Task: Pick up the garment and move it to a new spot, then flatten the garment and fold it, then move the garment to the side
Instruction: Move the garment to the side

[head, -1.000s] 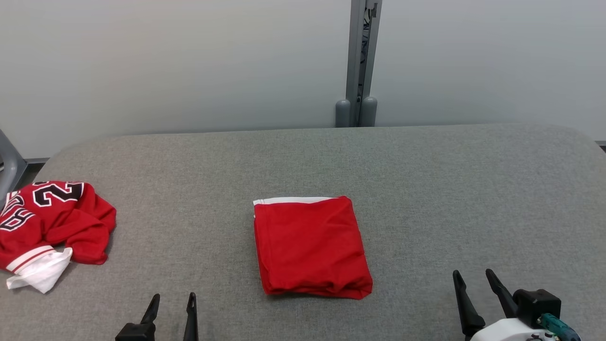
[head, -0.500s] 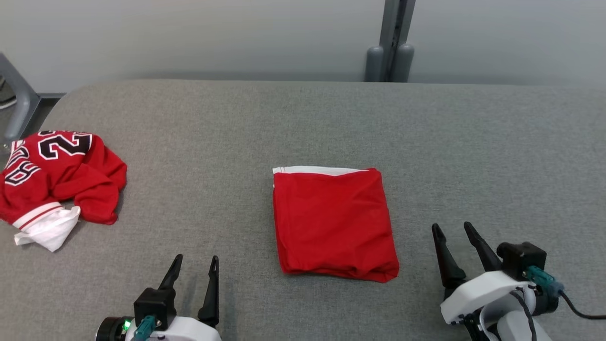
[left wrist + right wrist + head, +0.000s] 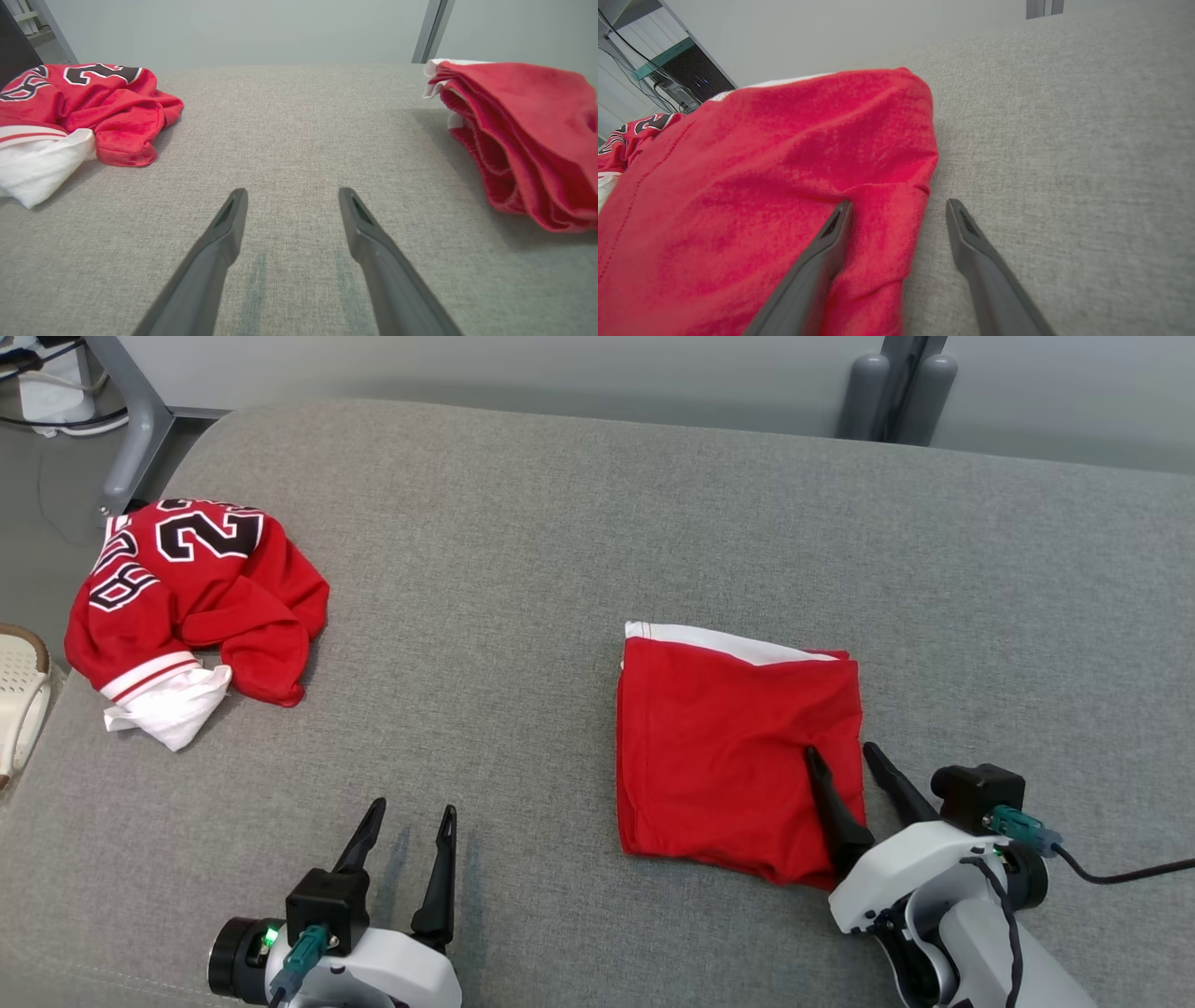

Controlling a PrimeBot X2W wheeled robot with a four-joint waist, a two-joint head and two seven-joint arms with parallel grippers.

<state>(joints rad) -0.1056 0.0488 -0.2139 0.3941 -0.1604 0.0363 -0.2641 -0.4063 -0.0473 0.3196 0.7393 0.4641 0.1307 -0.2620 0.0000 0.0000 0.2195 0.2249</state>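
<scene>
A folded red garment (image 3: 728, 747) with a white band along its far edge lies right of centre on the grey padded table (image 3: 523, 569). My right gripper (image 3: 840, 749) is open at the garment's near right edge. Its left finger lies over the red cloth and its right finger over bare table, as the right wrist view shows (image 3: 900, 205) beside the fold (image 3: 761, 186). My left gripper (image 3: 414, 807) is open over bare table, well left of the folded garment (image 3: 528, 135), with nothing between its fingers (image 3: 292, 191).
A crumpled red jersey (image 3: 196, 588) with black numbers and a white hem lies near the table's far left corner, also seen as the jersey (image 3: 93, 102). A pale basket (image 3: 19, 691) and a metal frame leg (image 3: 131, 429) stand off the left edge. A grey post (image 3: 896, 383) rises behind.
The head camera has tilted down and turned, shifting the whole picture. My right gripper has come forward and left, from bare table onto the folded garment's right edge. Both grippers stay open.
</scene>
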